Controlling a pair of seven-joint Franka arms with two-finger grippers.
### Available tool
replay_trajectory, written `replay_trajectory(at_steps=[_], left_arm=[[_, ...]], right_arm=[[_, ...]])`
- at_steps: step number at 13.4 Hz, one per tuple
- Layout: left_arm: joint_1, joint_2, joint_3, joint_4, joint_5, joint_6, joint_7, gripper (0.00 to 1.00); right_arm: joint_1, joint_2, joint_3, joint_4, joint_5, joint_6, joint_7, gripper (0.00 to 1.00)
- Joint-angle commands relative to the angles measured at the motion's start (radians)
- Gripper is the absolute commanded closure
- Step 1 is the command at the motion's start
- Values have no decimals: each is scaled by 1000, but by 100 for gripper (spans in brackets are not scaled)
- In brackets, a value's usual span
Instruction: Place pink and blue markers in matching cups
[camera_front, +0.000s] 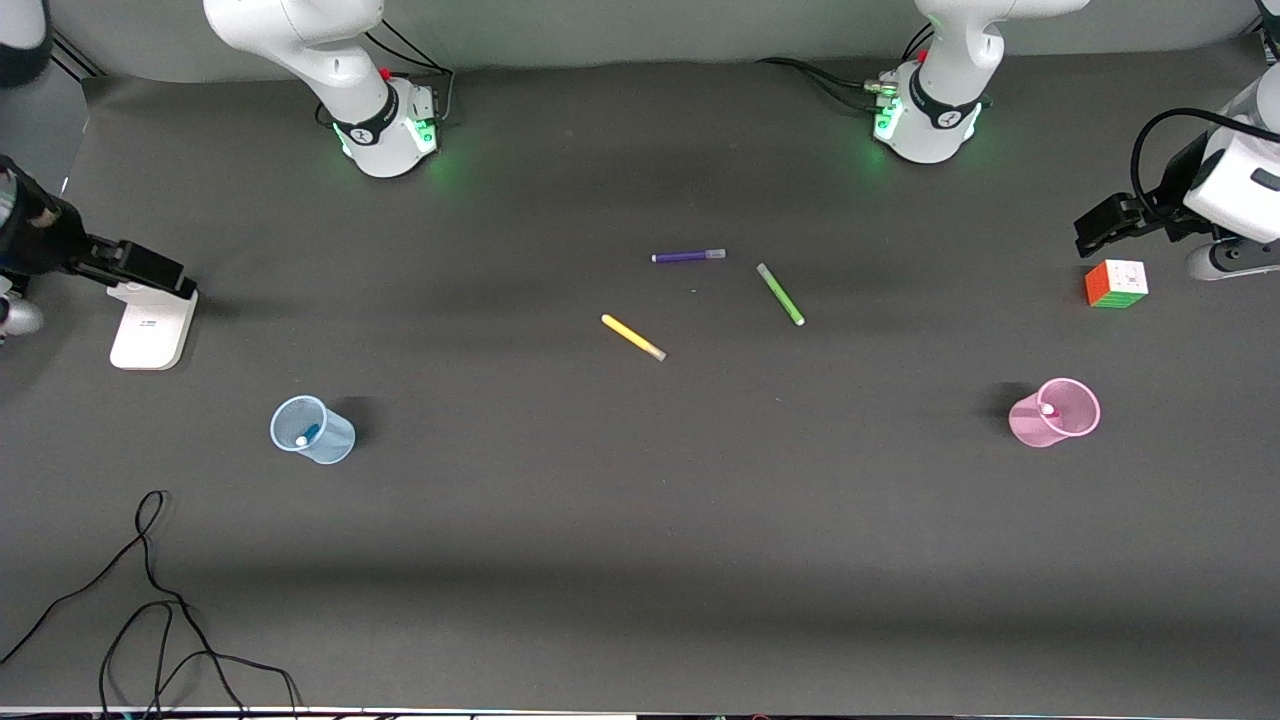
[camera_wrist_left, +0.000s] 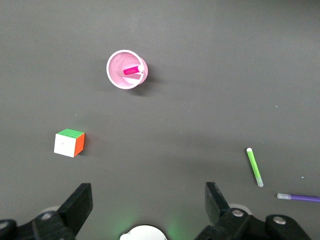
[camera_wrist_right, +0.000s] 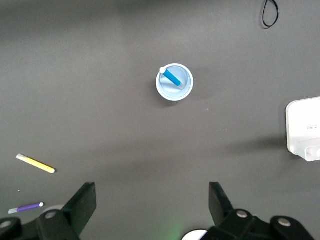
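The pale blue cup (camera_front: 312, 430) stands toward the right arm's end of the table with the sky-blue marker (camera_front: 305, 436) leaning inside it; both show in the right wrist view, cup (camera_wrist_right: 174, 93) and marker (camera_wrist_right: 172, 76). The light pink cup (camera_front: 1055, 412) stands toward the left arm's end with the magenta-pink marker (camera_front: 1048, 409) inside it; cup (camera_wrist_left: 116, 75) and marker (camera_wrist_left: 132, 71) show in the left wrist view. My left gripper (camera_front: 1092, 235) (camera_wrist_left: 148, 192) is open and empty, up over the table beside a colour cube. My right gripper (camera_front: 168, 275) (camera_wrist_right: 152, 192) is open and empty over a white block.
A purple marker (camera_front: 688, 256), a green marker (camera_front: 780, 293) and a yellow marker (camera_front: 633, 337) lie loose mid-table. A colour cube (camera_front: 1116, 283) sits near the left gripper. A white block (camera_front: 152, 325) stands under the right gripper. A black cable (camera_front: 150, 600) loops at the near edge.
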Motion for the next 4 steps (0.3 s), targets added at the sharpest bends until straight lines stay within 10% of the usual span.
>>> replay_trajectory(at_steps=[1, 4], left_arm=[[-17, 12, 13, 26, 18, -39, 9, 0], [-19, 14, 11, 25, 16, -41, 7, 0]], right_arm=[[-8, -21, 14, -21, -7, 4, -17, 0], [-4, -16, 16, -11, -1, 4, -12, 0]])
